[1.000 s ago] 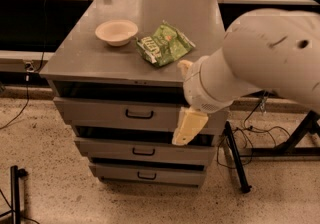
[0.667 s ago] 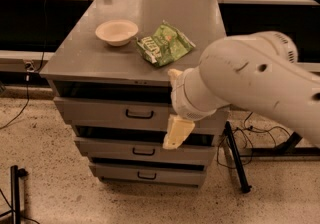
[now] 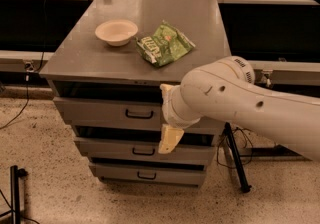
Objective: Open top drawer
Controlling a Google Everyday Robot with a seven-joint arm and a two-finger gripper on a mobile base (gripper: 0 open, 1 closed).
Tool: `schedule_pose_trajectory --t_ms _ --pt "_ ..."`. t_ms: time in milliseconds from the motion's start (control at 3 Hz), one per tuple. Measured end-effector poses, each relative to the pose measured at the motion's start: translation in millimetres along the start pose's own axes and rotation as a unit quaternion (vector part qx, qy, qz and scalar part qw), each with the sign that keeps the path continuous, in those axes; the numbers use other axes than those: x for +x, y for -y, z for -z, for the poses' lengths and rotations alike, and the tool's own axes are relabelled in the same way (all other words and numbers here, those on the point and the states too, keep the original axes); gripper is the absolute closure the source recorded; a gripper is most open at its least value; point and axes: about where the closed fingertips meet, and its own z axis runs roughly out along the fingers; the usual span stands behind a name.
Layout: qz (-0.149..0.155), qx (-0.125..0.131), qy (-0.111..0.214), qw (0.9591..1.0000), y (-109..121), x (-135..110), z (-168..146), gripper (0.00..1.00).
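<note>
1. Top drawer [image 3: 100, 110]: front just left of my claw [image 3: 169, 135], appears closed. Judged rigid metal, moderate weight, sliding straight out.
2. Hold point: dark bar handle [image 3: 139, 114], left of and a little above my claw, not touched.
3. Claw state: apart.
4. Two lower drawers [image 3: 142, 160] sit below.
5. Cabinet top [image 3: 80, 58] above carries a bowl [image 3: 116, 32] and a green bag [image 3: 164, 44].
6. Speckled floor [image 3: 50, 168] beneath.

Table [image 3: 90, 63]: grey metal, matt, smooth top. Top drawer [image 3: 100, 110]: same grey metal front, matt, w/ dark bar handle [image 3: 139, 114]. Bowl [image 3: 116, 32] nr back-left corner: off-white, matt. Bag [image 3: 165, 44] mid-table: green, glossy, crinkled. Gripper [image 3: 170, 139] below front edge: cream, smooth, plastic-looking. Arm [image 3: 240, 103]: white, slight sheen.
</note>
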Motion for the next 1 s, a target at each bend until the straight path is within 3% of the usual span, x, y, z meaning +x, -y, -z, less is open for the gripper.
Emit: schedule_pose_trajectory --t_ms 667,1000 --pt "0.012 -0.031 -0.010 0.9994 -4 23 -49 0.00" --pt "0.001 -0.037 -0.015 0.9992 -3 45 -62 0.00"
